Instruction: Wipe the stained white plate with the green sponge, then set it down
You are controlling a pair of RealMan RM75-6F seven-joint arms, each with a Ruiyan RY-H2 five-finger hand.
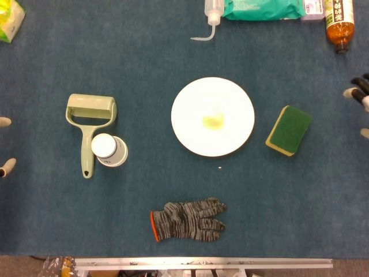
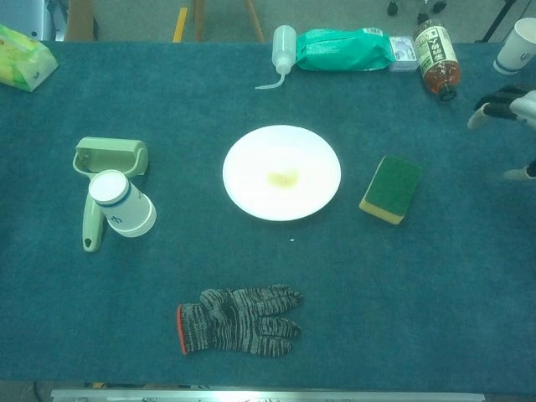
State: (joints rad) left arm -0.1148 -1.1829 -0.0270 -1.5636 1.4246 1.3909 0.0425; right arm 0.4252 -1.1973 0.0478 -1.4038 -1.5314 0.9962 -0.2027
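From the head view, the plate sits near the middle of the blue counter, white and round, with a small yellowish stain just right of its centre. The sponge lies just to its right, apart from it, green face up with a yellow layer showing along its lower edge. Bare counter rings the plate on all sides; a glove lies below it near the front edge, a roller and an upside-down cup sit well to the left, and a squeeze bottle, a green pack and a brown bottle line the far edge. My right robot hand is cut off at the right edge, well apart from the sponge; only fingertips show, spread apart and holding nothing. Of my left robot hand just two pale tips show at the left edge, so I cannot tell how it lies. From the chest view, plate and sponge lie the same way, and my right robot hand shows at the right edge, fingers apart, mostly out of frame.
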